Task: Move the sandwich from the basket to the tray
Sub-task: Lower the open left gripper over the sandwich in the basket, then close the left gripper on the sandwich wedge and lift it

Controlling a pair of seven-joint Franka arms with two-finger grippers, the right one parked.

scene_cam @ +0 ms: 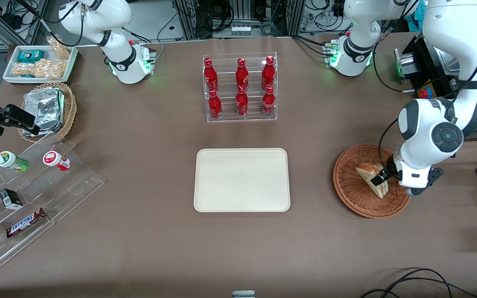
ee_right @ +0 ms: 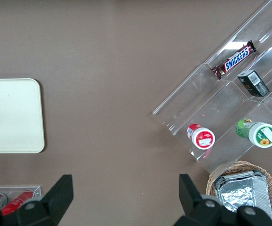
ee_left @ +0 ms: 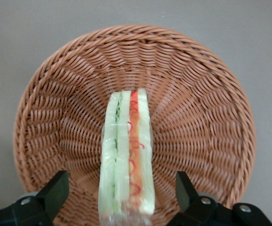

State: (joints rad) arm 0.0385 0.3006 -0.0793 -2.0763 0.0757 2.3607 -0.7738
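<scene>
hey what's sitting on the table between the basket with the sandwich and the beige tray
Nothing: the front view shows only bare brown table between the basket and the tray. The gripper is open above the sandwich in the basket.

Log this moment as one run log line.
gripper: open, above sandwich | sandwich: in basket, not gripped | tray: bare

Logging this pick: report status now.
Gripper above the basket, jaws open over the sandwich, not gripping. Sandwich stands on edge in basket. Tray bare, path unobstructed.
</scene>
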